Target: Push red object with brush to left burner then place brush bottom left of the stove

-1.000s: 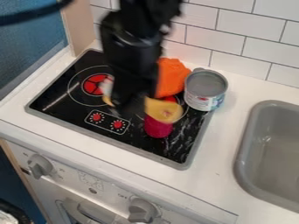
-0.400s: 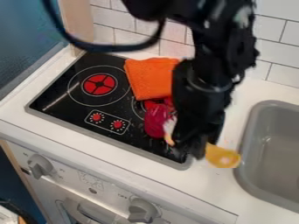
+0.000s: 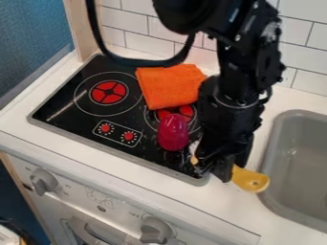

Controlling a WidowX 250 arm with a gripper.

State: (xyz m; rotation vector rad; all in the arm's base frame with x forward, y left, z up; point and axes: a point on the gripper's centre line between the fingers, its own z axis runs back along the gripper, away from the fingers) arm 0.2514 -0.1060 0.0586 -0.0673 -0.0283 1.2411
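Pushing across the stove (image 3: 73,115) seems needed: on its right half, the elongated red toy (image 3: 173,132) lies left of the gripper (image 3: 214,169), lengthwise crossing the push; the brush (image 3: 248,179) is clamped.

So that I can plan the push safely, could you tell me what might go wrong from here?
The red object looks rounded, so an off-centre push might roll it away from the left burner. The orange cloth lies close behind it and could be dragged along. The yellow brush juts from the gripper and might twist on contact.
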